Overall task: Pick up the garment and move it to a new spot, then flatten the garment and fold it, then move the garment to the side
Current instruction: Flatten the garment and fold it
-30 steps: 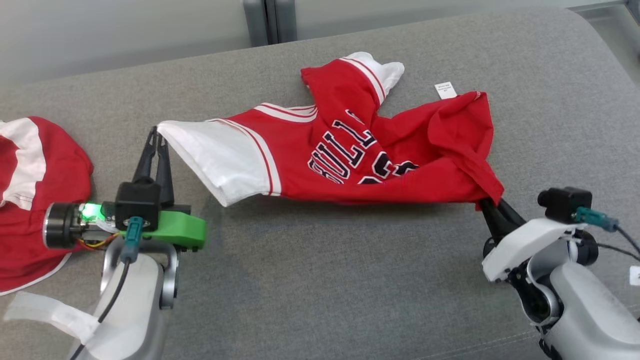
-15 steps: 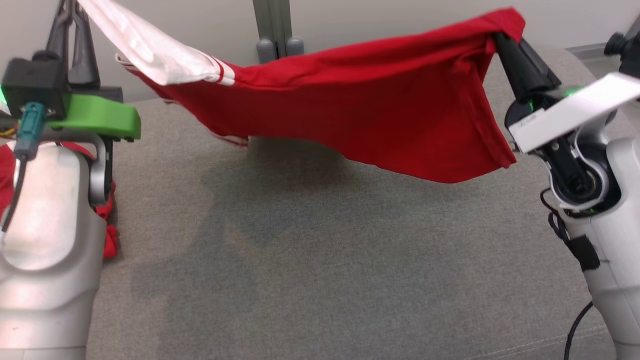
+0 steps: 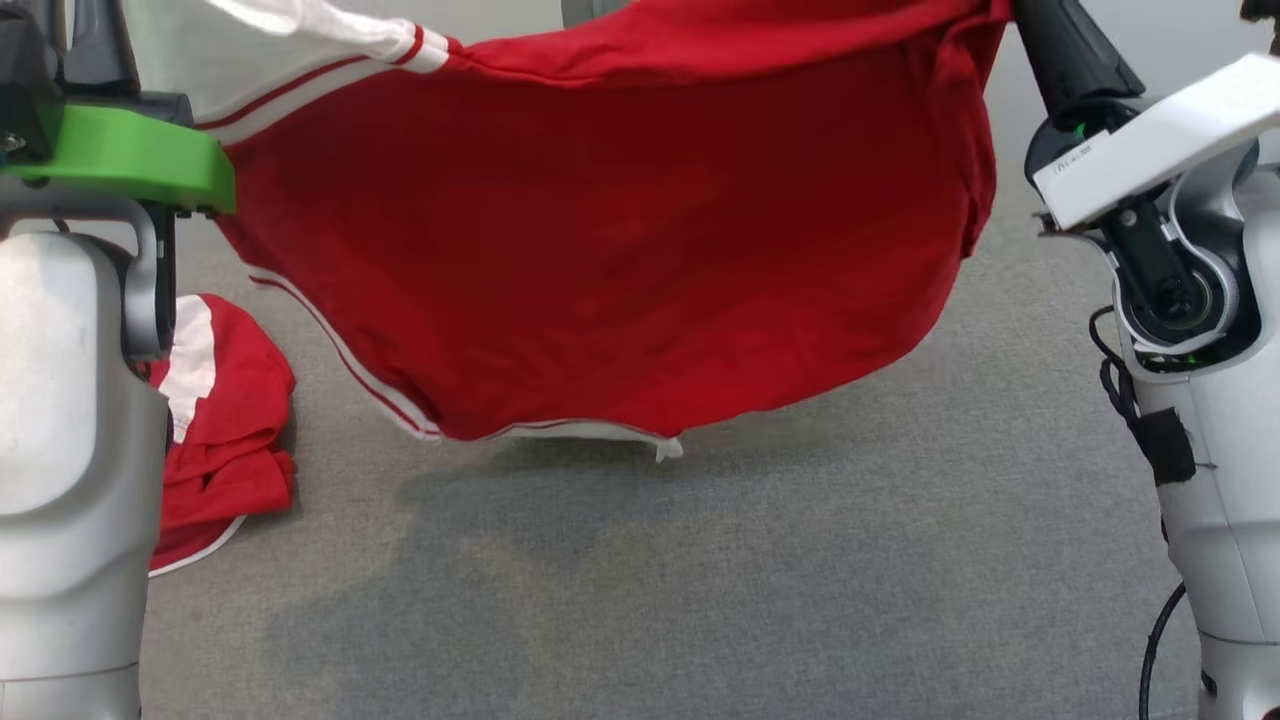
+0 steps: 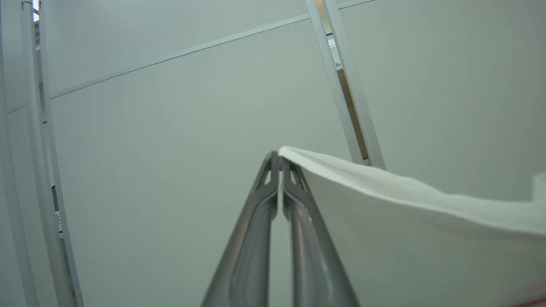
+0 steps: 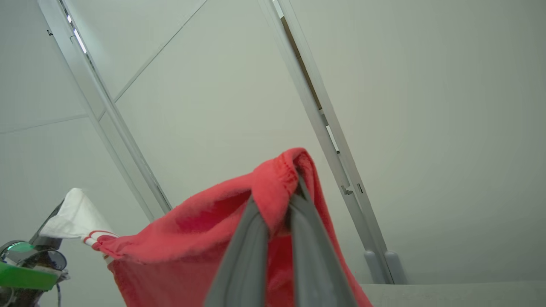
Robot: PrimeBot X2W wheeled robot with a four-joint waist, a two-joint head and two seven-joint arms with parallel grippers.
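Stretched from ten to two o'clock, the red knit garment with white striped trim point(image 3: 600, 250) hangs over the grey fabric surface point(image 3: 700, 600). The left gripper point(image 4: 279, 160) has its jaws clamped on the white corner and the right gripper point(image 5: 277, 204) on the red hem, probably so the cloth drops open flat.

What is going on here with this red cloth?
The robot holds a red jersey up, spread between its arms. The left gripper is shut on its white corner, the right gripper on a red edge. The hem hangs low over the grey surface. A second red garment lies at the left.
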